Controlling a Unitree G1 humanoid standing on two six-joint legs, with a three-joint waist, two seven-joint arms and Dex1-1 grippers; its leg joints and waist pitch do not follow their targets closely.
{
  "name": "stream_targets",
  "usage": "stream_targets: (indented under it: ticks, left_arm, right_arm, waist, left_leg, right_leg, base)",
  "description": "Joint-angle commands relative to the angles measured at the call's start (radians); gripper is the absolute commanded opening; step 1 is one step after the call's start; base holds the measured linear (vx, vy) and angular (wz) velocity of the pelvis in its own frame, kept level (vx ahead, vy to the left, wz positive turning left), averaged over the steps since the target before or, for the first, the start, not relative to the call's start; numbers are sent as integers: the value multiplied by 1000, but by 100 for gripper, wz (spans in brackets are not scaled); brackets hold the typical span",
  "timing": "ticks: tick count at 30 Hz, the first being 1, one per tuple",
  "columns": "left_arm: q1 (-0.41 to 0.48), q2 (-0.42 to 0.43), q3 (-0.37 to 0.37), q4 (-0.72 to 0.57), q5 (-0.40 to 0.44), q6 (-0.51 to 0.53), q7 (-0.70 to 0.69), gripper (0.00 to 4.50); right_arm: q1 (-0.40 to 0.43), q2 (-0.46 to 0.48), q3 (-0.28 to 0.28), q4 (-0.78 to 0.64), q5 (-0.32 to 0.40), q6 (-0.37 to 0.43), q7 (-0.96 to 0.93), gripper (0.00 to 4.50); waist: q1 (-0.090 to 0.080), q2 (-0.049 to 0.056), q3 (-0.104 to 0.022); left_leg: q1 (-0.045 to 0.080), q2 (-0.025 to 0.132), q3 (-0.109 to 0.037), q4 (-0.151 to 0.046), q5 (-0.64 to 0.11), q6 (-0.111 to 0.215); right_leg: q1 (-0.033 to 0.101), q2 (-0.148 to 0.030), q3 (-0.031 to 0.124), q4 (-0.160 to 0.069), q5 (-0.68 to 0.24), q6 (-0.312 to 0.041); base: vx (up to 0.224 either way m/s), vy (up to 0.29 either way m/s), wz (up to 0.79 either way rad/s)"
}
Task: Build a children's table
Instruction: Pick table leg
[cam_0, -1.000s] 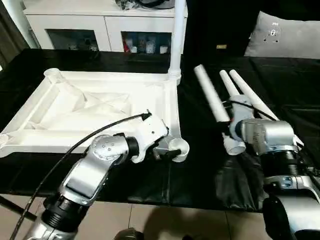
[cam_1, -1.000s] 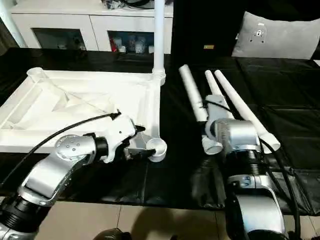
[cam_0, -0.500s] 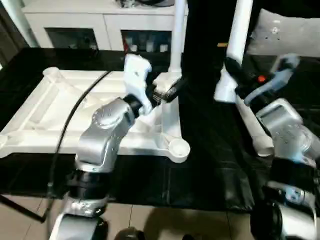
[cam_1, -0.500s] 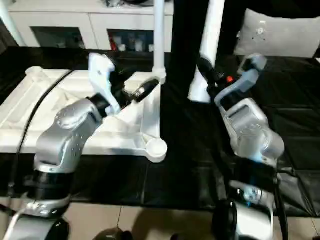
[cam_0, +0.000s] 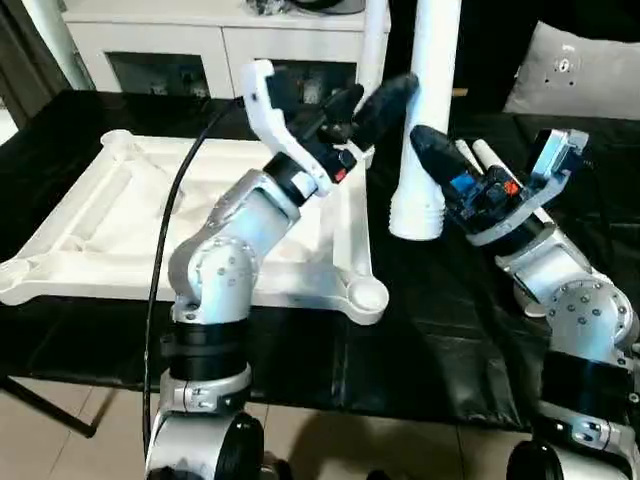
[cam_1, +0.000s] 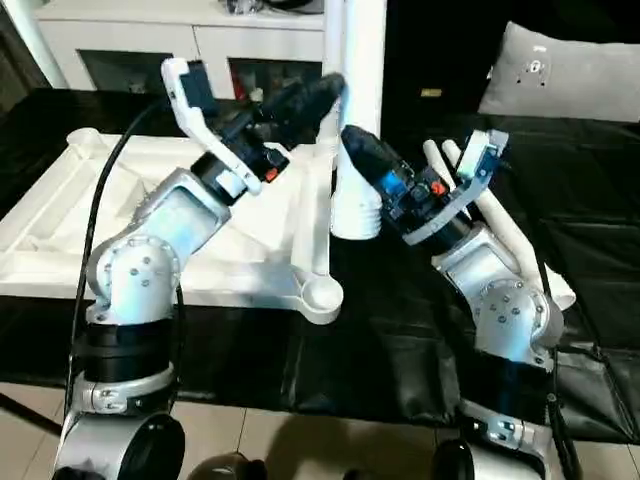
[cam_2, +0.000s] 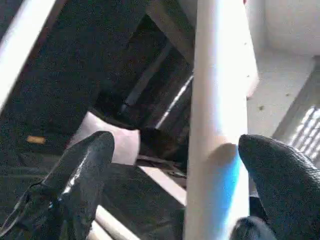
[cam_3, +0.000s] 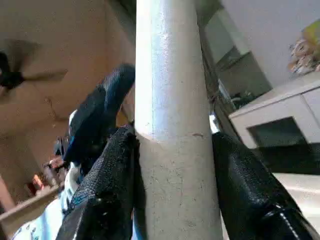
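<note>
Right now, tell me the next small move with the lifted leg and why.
Probably carry the leg over the empty near corner socket and lower it in. The right gripper clamps it upright with its wide end hanging over the black cloth, while the left gripper stands open beside it.

leg (cam_0: 428, 120) lifted upright, left fingers (cam_2: 82, 170) now beside it

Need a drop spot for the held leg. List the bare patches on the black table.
Free: black table in front, between tabletop corner socket and right arm. Crowded: around the raised leg, both claws, left, right; loose legs behind.
</note>
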Motion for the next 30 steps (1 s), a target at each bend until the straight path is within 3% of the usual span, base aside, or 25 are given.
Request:
stream_targets:
  ticks: [1,6,10,13,17,23,24,25,26,27,30]
  left_arm:
    - [-32,-70,-5,-24,-28,16,15,450]
    - [-23,-53,-22,-24,-40,22,21,450]
    - [-21,-44,-32,-20,-32,17,20,450]
    - [-17,-33,-47,-24,-37,12,27,450]
    - [-11,-31,-49,-29,-42,8,30,450]
    - [-14,-26,-63,-2,68,-77,105,397]
    - [-19,-46,-49,21,96,-107,173,384]
    - [-19,-46,-49,21,96,-107,173,384]
    - [-20,-53,-48,32,118,-125,205,375]
    - [-19,-64,-49,49,161,-158,261,370]
    - [5,-66,-102,65,270,-215,329,339]
  right_arm:
    - [6,-7,21,-26,7,4,13,185]
    - [13,-7,63,-43,-4,-1,18,185]
    - [17,-14,90,-44,-32,-21,14,185]
    - [31,-26,143,-44,-78,-48,9,185]
    - [40,-23,158,-47,-83,-59,8,185]
    - [26,-15,263,-30,-313,-249,-117,185]
    - [11,5,292,-4,-411,-348,-197,185]
    - [11,5,292,-4,-411,-348,-197,185]
    - [8,9,309,11,-456,-390,-228,185]
    - [4,19,335,37,-529,-459,-283,185]
    - [8,61,349,72,-613,-579,-375,185]
  waist:
    - [2,-20,-81]
    - [10,-19,-87]
    - [13,-21,-87]
    - [13,-21,-85]
    - [13,-25,-86]
    - [10,-22,-89]
    - [9,-18,-90]
    - [5,-20,-89]
    - [4,-21,-89]
    - [6,-19,-90]
    - [3,-17,-93]
  left_leg:
    - [16,105,-51,-66,-110,68]
    - [12,106,-48,-61,-67,84]
    - [11,105,-46,-61,-64,82]
    - [12,107,-47,-63,-84,68]
    - [12,104,-46,-63,-96,61]
    - [10,106,-51,-63,-83,47]
    - [12,106,-51,-62,-90,40]
    - [11,104,-49,-62,-91,35]
    - [11,101,-48,-62,-93,37]
    - [10,103,-50,-62,-85,37]
    - [14,106,-51,-62,-94,40]
  right_leg:
    - [46,-124,71,-92,-366,-50]
    - [49,-131,77,-77,-263,-95]
    - [50,-131,76,-78,-272,-89]
    - [49,-131,76,-82,-307,-74]
    - [50,-133,76,-85,-339,-61]
    - [46,-129,76,-80,-307,-47]
    - [46,-131,76,-80,-310,-46]
    - [44,-129,76,-81,-310,-46]
    - [47,-130,75,-82,-313,-49]
    - [46,-127,75,-79,-297,-52]
    - [43,-128,76,-78,-279,-52]
  base:
    - [0,0,0]
    - [0,0,0]
    - [0,0,0]
    - [0,0,0]
    - [0,0,0]
    - [0,0,0]
    - [0,0,0]
    - [0,0,0]
    - [0,0,0]
    - [0,0,0]
    - [0,0,0]
